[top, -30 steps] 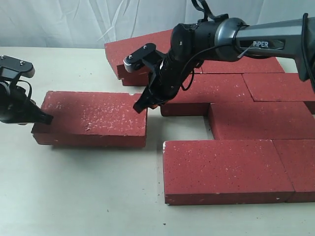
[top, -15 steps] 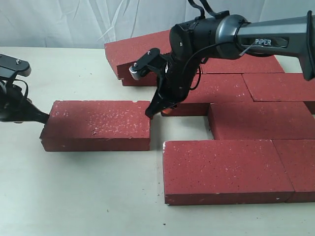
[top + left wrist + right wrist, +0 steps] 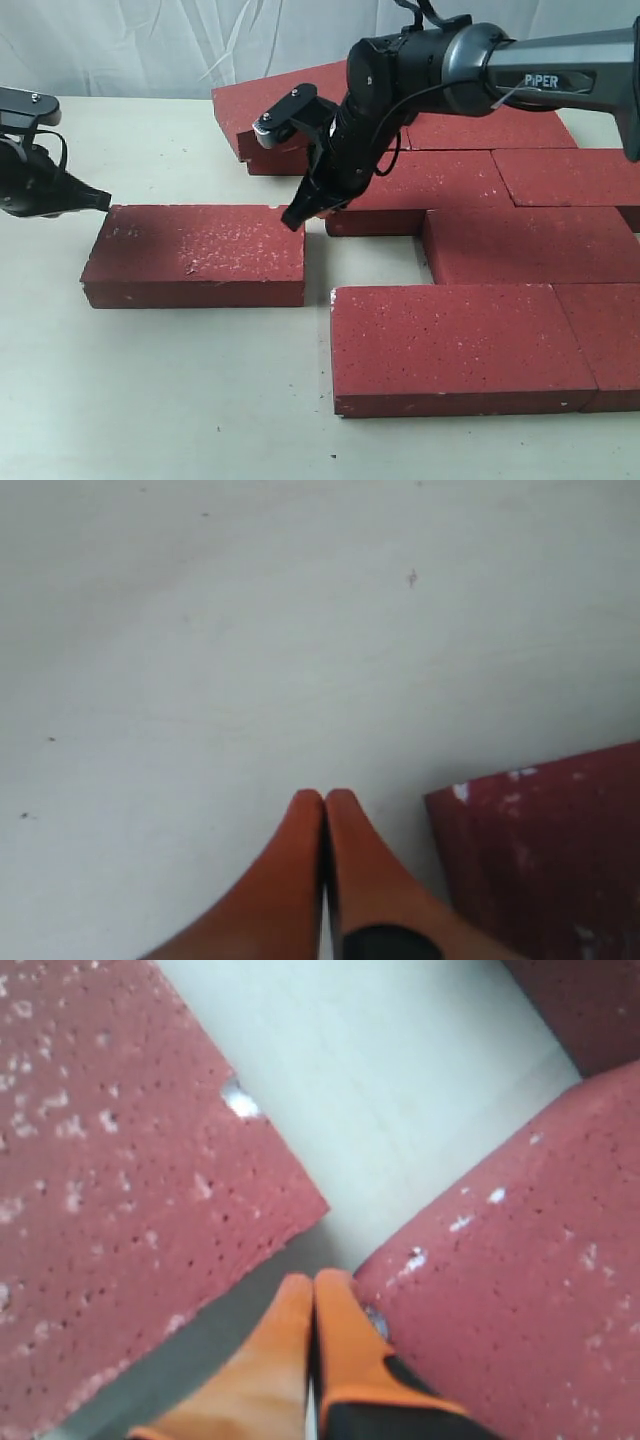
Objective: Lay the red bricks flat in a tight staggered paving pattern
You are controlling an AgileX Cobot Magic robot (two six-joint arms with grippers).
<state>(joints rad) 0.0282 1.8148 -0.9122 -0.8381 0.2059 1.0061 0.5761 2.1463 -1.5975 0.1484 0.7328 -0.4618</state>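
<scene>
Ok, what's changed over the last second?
The loose brick slid slightly right and squared up with the laid bricks. The left pincer came off its left end, to its far left corner. The right pincer shifted right, then back to the far right corner. Both stayed shut; nothing gripped. The laid bricks didn't move.

Pale tabletop (image 3: 150, 400), white curtain (image 3: 150, 45)

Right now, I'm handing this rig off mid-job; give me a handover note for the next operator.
Left gripper: shut, empty, at the loose brick's far left corner; contact unclear.
Right gripper: shut, empty, tips in the gap between that brick and the laid rows.
Done: several bricks paved staggered on the right.
To do: push the loose brick right into the open slot; back brick lies skewed.
</scene>
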